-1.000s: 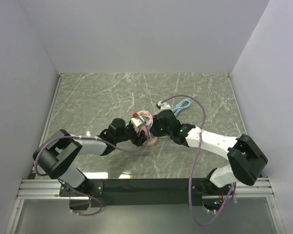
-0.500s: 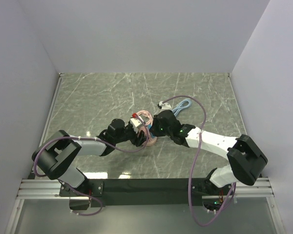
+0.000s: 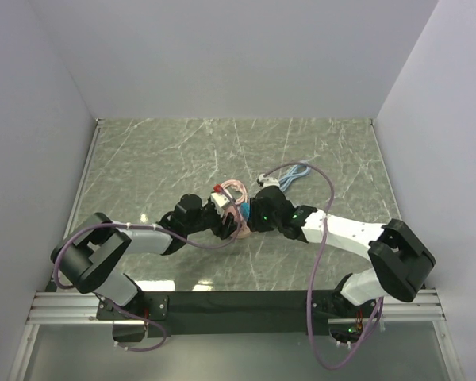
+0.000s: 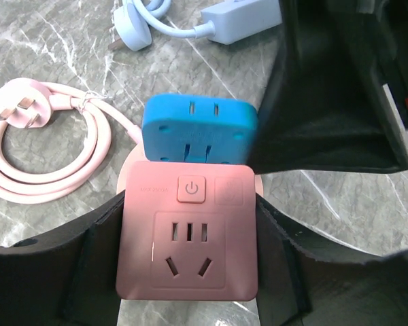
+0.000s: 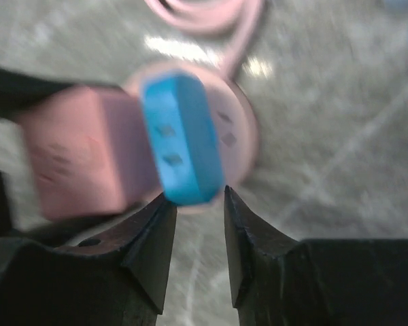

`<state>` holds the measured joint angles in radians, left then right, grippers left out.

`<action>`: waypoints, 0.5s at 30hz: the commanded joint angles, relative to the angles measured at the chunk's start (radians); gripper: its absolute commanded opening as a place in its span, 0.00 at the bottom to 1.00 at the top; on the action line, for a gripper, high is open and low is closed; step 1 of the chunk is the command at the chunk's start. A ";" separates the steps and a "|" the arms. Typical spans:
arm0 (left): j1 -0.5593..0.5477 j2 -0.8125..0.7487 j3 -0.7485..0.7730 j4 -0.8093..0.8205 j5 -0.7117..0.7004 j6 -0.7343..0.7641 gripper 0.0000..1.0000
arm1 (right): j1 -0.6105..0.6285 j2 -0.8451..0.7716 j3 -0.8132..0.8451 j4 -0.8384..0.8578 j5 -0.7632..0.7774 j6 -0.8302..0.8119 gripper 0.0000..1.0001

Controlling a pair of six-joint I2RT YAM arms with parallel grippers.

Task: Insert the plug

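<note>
Green marble table (image 3: 143, 159): blue plug (image 4: 198, 129) sits pushed against far face of pink cube (image 4: 187, 272), which left gripper (image 4: 190, 227) clamps by its sides; right gripper (image 5: 196, 204) jaws parted just off the plug. Light, rigid, smooth plastic likely; pinch its flat sides

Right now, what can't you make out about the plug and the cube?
Left wrist: how deep the plug sits; the cube hides its prongs.
Right wrist: that joint, lost to blur.
Top: the plug, tiny between the left arm and right arm.
</note>
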<state>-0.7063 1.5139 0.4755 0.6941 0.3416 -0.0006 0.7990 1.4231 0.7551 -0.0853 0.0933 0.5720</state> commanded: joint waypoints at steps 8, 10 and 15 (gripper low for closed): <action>-0.002 -0.181 -0.064 0.010 0.017 -0.056 0.99 | 0.006 -0.161 0.033 -0.226 0.065 -0.067 0.52; -0.001 -0.202 -0.074 0.008 0.014 -0.059 0.99 | 0.005 -0.200 0.044 -0.235 0.072 -0.075 0.52; -0.001 -0.274 -0.069 -0.025 -0.018 -0.073 0.99 | -0.001 -0.265 0.081 -0.252 0.132 -0.090 0.54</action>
<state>-0.7063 1.2842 0.4076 0.6701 0.3401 -0.0490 0.8005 1.1988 0.7780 -0.3202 0.1570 0.5068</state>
